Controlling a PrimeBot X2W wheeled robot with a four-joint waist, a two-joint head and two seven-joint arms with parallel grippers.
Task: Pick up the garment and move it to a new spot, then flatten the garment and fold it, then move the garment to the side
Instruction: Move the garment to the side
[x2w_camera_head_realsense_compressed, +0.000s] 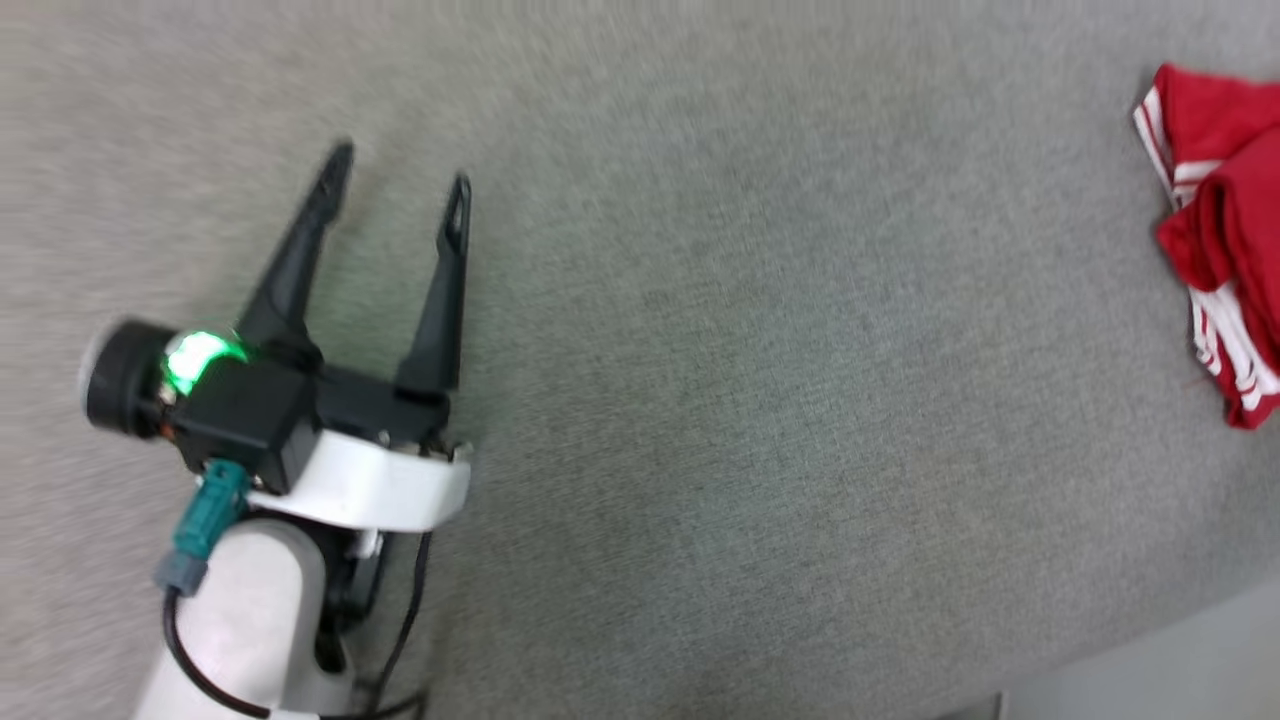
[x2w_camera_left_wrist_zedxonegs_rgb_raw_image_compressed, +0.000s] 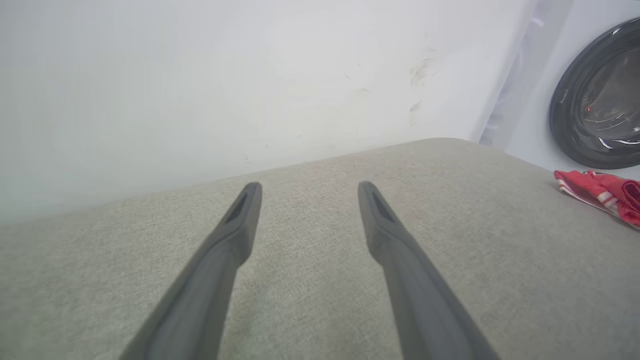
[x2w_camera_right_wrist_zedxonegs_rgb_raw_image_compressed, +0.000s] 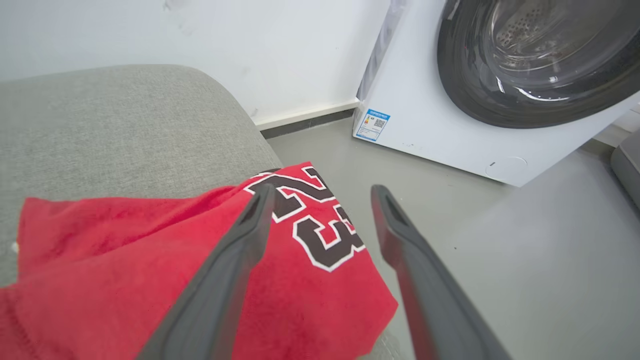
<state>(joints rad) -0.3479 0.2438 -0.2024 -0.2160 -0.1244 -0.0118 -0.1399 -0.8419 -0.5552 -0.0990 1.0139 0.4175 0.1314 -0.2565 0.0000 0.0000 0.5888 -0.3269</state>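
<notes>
Right-hand edge of the grey upholstered cushion (x2w_camera_head_realsense_compressed: 750, 350), where the red soft-fabric jersey with white striped trim and a black-and-white "23" (x2w_camera_right_wrist_zedxonegs_rgb_raw_image_compressed: 125, 260) lies bunched in loose folds, its numbered corner hanging over the edge towards the floor and the white front-loading washing machine (x2w_camera_right_wrist_zedxonegs_rgb_raw_image_compressed: 425, 125). My right fingers (x2w_camera_right_wrist_zedxonegs_rgb_raw_image_compressed: 240, 250) are spread apart, empty, held well above the cushion, pointing towards the number. My left fingers (x2w_camera_head_realsense_compressed: 447, 280) are likewise released over bare cushion, well apart from the jersey. This arrangement fits either a jersey waiting to be lifted or one already set aside. Any grasp here, I judge, should take cloth resting on the cushion, not the hanging corner, which could slide off.
</notes>
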